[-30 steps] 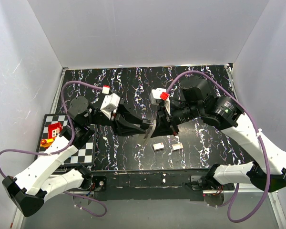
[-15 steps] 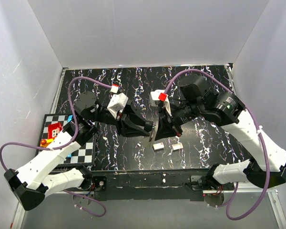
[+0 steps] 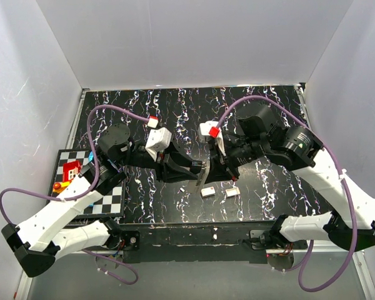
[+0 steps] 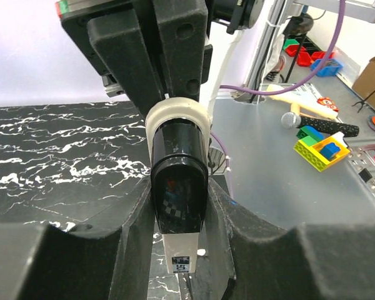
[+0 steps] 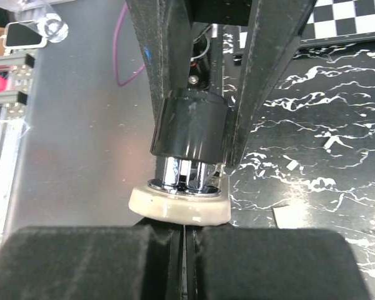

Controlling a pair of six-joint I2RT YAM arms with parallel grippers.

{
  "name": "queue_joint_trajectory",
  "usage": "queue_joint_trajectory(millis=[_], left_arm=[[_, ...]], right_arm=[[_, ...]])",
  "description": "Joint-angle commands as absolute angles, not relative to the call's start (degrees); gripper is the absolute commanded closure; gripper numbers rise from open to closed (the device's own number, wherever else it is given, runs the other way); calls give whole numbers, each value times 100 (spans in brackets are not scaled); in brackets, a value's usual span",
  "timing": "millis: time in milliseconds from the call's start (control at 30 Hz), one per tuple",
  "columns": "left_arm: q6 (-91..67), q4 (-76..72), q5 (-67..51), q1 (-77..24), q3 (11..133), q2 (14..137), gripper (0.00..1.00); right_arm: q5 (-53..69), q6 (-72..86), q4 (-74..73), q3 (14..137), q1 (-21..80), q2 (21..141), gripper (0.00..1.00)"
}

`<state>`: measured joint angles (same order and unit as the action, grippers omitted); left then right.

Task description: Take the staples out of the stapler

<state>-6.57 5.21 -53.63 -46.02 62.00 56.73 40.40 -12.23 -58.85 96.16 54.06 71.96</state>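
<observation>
Our left arm is reaching further right than a second ago, carrying the stapler along. We are holding it in mid-air above the table, with the left gripper clamping its dark part and the right gripper pressing its fingers fully together at the pale end.

The stapler, slim and pale with a glossy black part, sits clamped between the fingers of the left gripper.
</observation>
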Motion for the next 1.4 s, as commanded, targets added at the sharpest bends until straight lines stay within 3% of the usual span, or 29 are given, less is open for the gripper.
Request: queue_joint_trajectory(millis=[0,433,833,1133,1367], left_arm=[[-448,448,-4738,-4887,6188,5827,100],[-378,308,-4176,-4887,6258,5765,100],[-167,870,-1443,-4887,6819,6284,100],[-229,2003,780,-4878,8269,7846,100],[-395,2556,809,-4404,9280,9130,100]], right_arm=[[3613,-1318,-3656,9203,5563,7094,99],[1856,-801,-3138,7217,5203,5530,99],[-376,147,-2839,6144,4667,4527,97],[-1695,816,-2857,5889,4351,4799,95],[-2154,1186,-2707,5581,4280,4887,92]])
